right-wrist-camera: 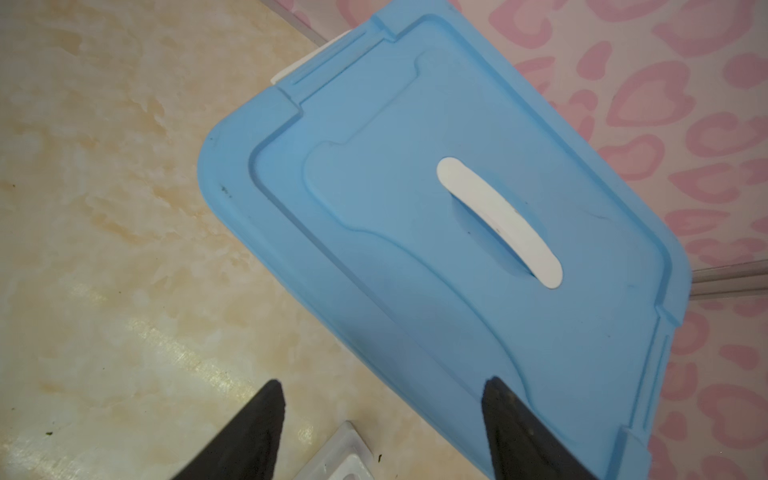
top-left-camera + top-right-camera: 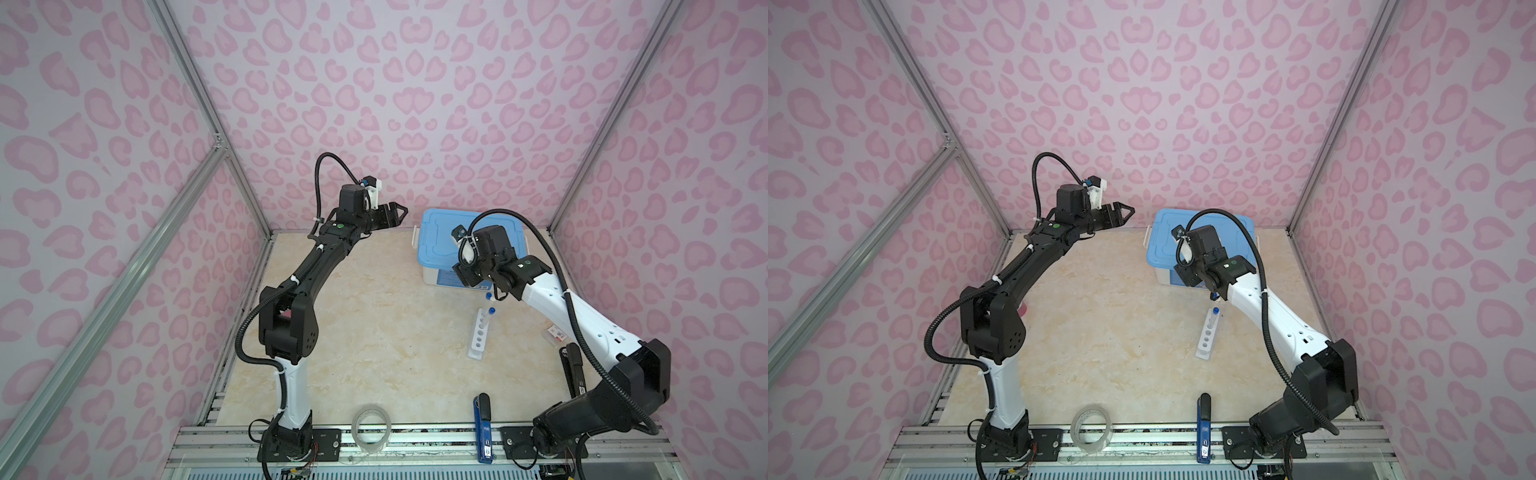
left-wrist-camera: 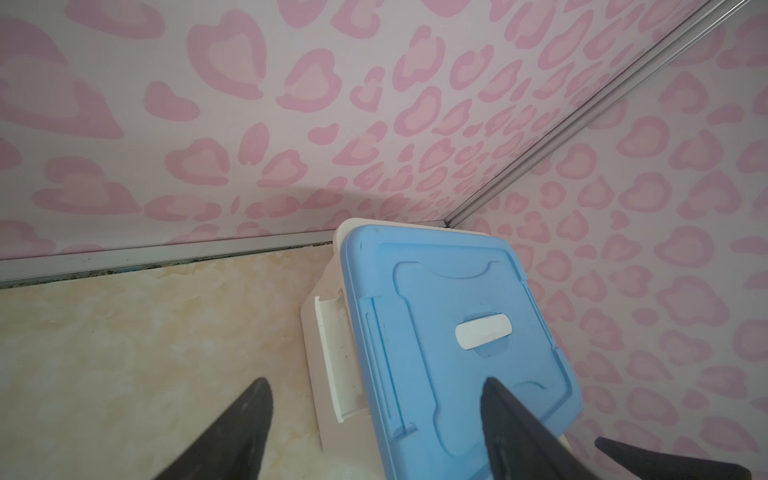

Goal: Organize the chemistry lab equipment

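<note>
1. Right wrist view: the right gripper (image 1: 384,381) has its two black fingers spread with nothing between them. It hangs empty over the near rim of the blue-lidded box (image 1: 374,208).
2. The left gripper (image 2: 397,212) is also wide apart and empty. It is raised at upper centre of both top views and aimed at the same box. I judge it is parked high to leave the other arm room.
3. The box sits right of centre against the back wall, with its lid shut and one white handle (image 1: 498,222) lying flat on top. The lid would probably have to come off before anything goes inside.
4. Just below the box in both top views lies one white rack (image 2: 479,338) on the table (image 2: 374,332), with its far end near the right gripper.
5. One blue-capped test tube (image 2: 488,320) stands in the rack's far hole, where it is kept upright. The other holes look empty.
6. A second blue cap (image 2: 489,296) shows just above it, half hidden by the arm. I cannot tell what it belongs to.
7. Along the bottom edge sit one clear tape roll (image 2: 371,428) and one dark blue stapler (image 2: 483,428), both well apart from the rack.
8. I see no dish, cylinder or tweezers.
</note>
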